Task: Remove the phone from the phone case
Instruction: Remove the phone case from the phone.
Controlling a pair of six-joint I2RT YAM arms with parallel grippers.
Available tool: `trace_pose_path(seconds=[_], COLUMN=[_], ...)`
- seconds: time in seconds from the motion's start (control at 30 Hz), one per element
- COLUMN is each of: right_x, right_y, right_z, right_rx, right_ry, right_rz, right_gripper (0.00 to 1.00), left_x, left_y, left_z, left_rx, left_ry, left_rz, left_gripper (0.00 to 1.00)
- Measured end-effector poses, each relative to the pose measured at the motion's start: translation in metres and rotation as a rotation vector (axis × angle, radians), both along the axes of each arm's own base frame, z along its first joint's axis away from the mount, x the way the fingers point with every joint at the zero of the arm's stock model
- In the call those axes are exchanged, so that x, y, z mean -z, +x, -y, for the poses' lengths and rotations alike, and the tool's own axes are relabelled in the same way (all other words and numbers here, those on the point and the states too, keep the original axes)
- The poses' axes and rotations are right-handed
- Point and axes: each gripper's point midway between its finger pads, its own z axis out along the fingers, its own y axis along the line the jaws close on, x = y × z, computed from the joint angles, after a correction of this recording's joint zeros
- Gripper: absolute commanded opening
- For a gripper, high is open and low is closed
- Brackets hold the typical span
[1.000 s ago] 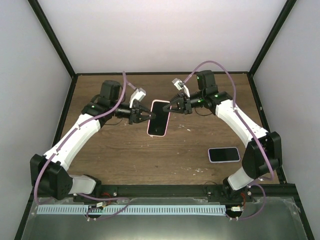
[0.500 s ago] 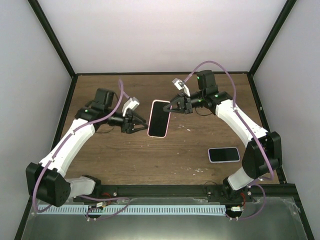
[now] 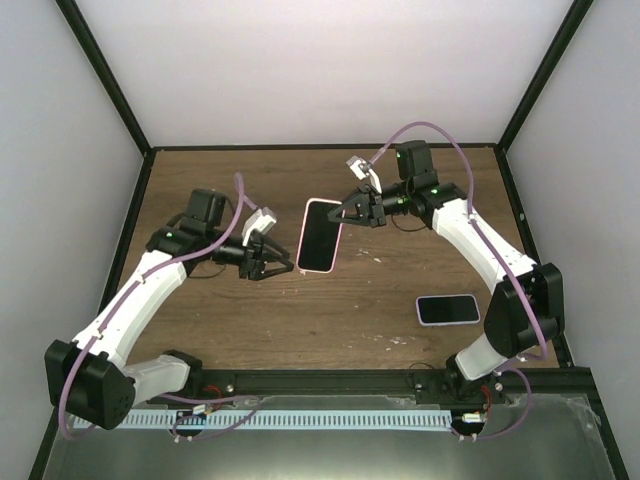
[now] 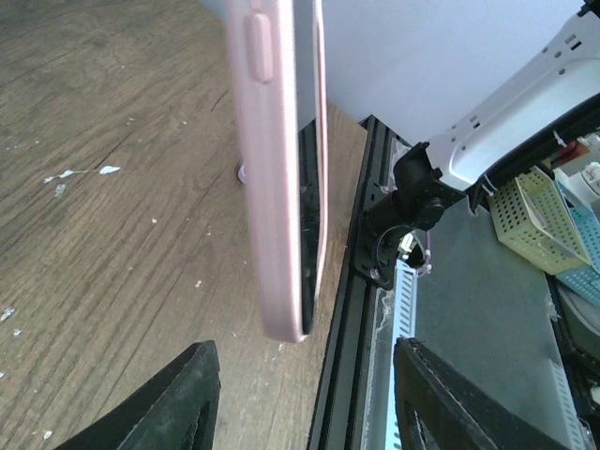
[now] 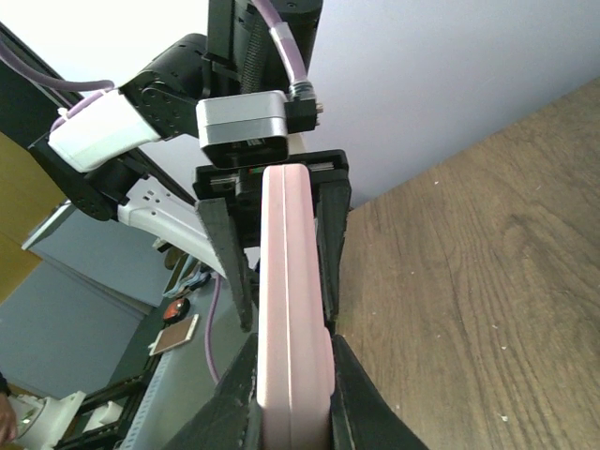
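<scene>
A phone with a dark screen sits in a pink phone case (image 3: 319, 236), held up above the middle of the table. My right gripper (image 3: 346, 209) is shut on the case's upper right edge; in the right wrist view the pink case (image 5: 293, 328) is clamped edge-on between the black fingers (image 5: 230, 412). My left gripper (image 3: 281, 255) is open and empty, a short way left of the case's lower end. In the left wrist view the case (image 4: 277, 187) stands edge-on ahead of the open fingers (image 4: 183, 398), apart from them.
A second phone with a dark screen and pink rim (image 3: 447, 309) lies flat on the wooden table (image 3: 200, 320) at the right. A black frame rail (image 3: 330, 382) runs along the near edge.
My left gripper has let go of the case and drawn back to the left and toward the near edge. The right gripper keeps holding the case in the same place.
</scene>
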Motion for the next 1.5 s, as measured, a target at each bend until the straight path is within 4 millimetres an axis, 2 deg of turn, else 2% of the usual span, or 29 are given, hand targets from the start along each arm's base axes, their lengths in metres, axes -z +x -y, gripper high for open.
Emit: trace_pose_path(seconds=[0.3,0.47,0.8,1.13,1.5], right_x=[0.008,0.007,0.005,0.004,0.002], right_y=[0.002,0.000,-0.003,-0.004,-0.004], right_z=[0.000,0.002,0.003,0.004,0.006], right_rx=[0.026,0.028,0.023,0.015,0.002], right_ry=[-0.024,-0.025,-0.019,-0.010,0.011], right_rz=[0.019,0.039,0.056,0.061,0.085], right_gripper=[0.01,0.01,0.01,0.01,0.01], left_x=[0.009,0.015,0.022,0.030,0.031], left_y=[-0.003,0.004,0.004,0.006,0.013], left_z=[0.011,0.012,0.014,0.014,0.017], left_rx=[0.038,0.025,0.038,0.032,-0.006], left_ry=[0.033,0.056,0.081,0.089,0.087], left_rz=[0.029,0.047,0.092,0.092,0.073], left_gripper=[0.46,0.43,0.33,0.32,0.31])
